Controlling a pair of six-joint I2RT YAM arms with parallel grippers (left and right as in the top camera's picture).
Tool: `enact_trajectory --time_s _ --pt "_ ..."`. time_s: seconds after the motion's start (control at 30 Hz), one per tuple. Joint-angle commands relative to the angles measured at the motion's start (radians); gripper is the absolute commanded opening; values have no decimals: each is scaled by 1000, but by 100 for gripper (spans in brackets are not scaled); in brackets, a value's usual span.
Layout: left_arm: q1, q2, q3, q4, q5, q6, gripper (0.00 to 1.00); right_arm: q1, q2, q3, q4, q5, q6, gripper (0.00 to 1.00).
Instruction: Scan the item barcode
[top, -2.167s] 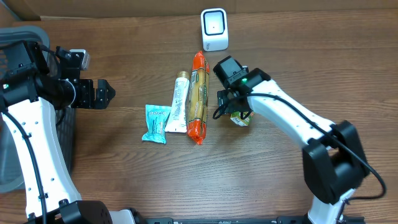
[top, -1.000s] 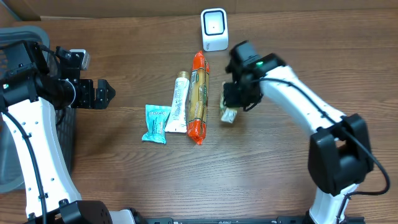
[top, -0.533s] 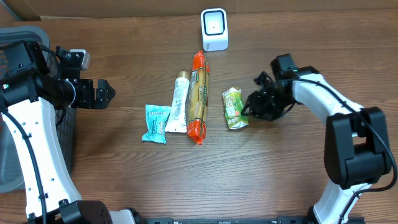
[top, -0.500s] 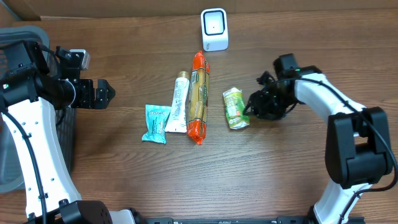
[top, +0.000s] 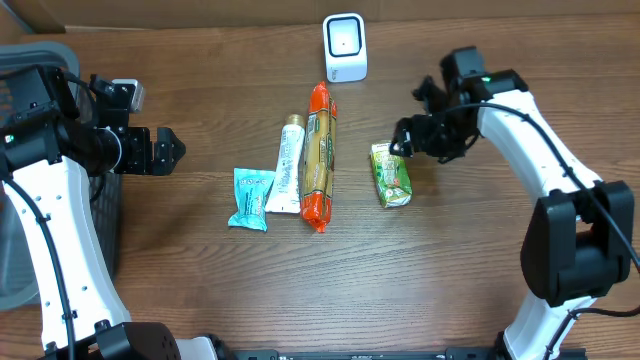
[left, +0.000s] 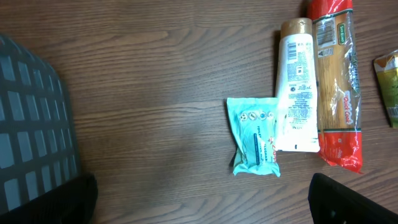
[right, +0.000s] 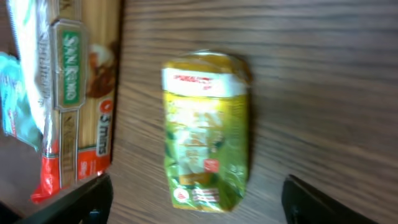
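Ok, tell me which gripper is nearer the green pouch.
Right. The right gripper hangs open close by the green pouch, at its upper right in the overhead view; the left gripper is far off, beyond the pasta pack.

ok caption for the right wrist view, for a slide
Open right gripper over a green pouch lying flat on the wooden table, spaghetti pack beside it

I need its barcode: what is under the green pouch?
Only the wooden table shows beneath the green pouch, lying flat. Its downward face is hidden, so any barcode there cannot be seen.
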Motion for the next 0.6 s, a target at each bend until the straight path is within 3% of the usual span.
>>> enact_trajectory --time_s 0.0,0.57 --pt "-1 6 -1 1 12 23 99 15 -12 -10 23 25 -48 88" --pt "-1 6 -1 1 12 23 100 -38 145 -31 84 -86 -184 82"
